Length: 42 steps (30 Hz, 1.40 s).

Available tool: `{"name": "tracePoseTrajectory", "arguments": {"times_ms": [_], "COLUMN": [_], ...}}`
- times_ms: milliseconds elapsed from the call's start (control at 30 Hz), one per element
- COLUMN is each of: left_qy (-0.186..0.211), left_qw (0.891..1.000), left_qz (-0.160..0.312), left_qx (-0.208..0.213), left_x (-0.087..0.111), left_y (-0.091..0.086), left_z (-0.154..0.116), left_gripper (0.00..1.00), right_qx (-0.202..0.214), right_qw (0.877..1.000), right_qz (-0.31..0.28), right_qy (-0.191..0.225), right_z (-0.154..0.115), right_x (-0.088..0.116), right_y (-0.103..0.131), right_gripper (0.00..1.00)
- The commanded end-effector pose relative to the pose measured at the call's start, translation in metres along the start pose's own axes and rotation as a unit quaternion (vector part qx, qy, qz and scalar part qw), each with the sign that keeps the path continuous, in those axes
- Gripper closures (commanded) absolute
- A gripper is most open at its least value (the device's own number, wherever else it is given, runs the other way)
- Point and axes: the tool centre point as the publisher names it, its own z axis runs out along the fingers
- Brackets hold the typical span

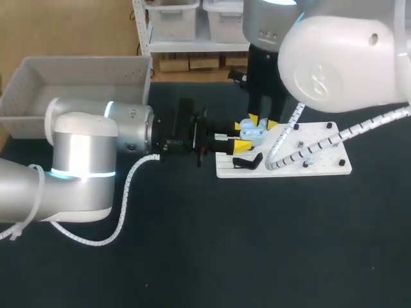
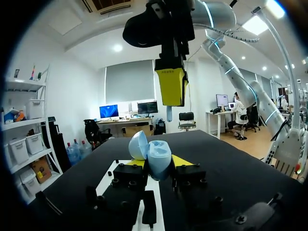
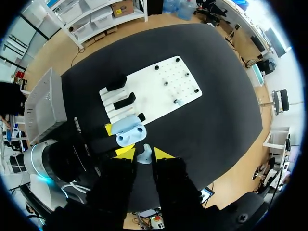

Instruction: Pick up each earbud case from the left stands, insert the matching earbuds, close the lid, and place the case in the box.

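Observation:
My left gripper (image 1: 241, 136) is shut on a light-blue earbud case (image 1: 252, 131), holding it with its lid open above the left part of the white stand board (image 1: 321, 144). In the left wrist view the open case (image 2: 156, 156) sits between the yellow tips. My right gripper (image 1: 262, 122) hangs directly above the case and is shut on a light-blue earbud (image 3: 144, 155). From the right wrist view the case (image 3: 129, 132) lies just ahead of that earbud. Another small blue earbud (image 3: 179, 102) rests on the board.
The grey box (image 1: 77, 83) stands at the back left, behind my left arm. Black stands (image 3: 124, 101) line the board's near-left end, and black pegs (image 1: 329, 126) dot its corners. My right arm's white cable (image 1: 282, 144) drapes over the board.

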Motion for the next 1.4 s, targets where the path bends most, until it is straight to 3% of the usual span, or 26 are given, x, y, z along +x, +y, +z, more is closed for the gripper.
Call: {"name": "tracePoseTrajectory", "arguments": {"times_ms": [33, 500, 600, 933, 1400], "left_qy": [-0.001, -0.001, -0.001, -0.001, -0.001], "left_qw": [1.0, 1.0, 1.0, 1.0, 1.0], "left_qz": [0.001, 0.001, 0.001, 0.001, 0.001], "left_qx": [-0.002, -0.002, -0.002, -0.002, -0.002], "left_x": [0.001, 0.001, 0.001, 0.001, 0.001], "left_y": [0.0, 0.0, 0.0, 0.0, 0.0], "left_z": [0.001, 0.001, 0.001, 0.001, 0.001], "left_gripper": [1.0, 1.0, 1.0, 1.0, 1.0], "right_qx": [0.001, 0.001, 0.022, 0.039, 0.054], "right_qw": [1.0, 1.0, 1.0, 0.997, 0.995], "right_qz": [0.0, 0.0, 0.017, 0.048, 0.082], "right_qy": [0.001, 0.001, -0.015, -0.045, -0.032], "right_z": [0.0, 0.0, 0.003, 0.005, 0.012], "right_x": [-0.001, -0.001, 0.0, 0.002, -0.002], "right_y": [0.001, 0.001, 0.001, 0.006, 0.007], "right_gripper": [1.0, 1.0, 1.0, 1.0, 1.0]}}
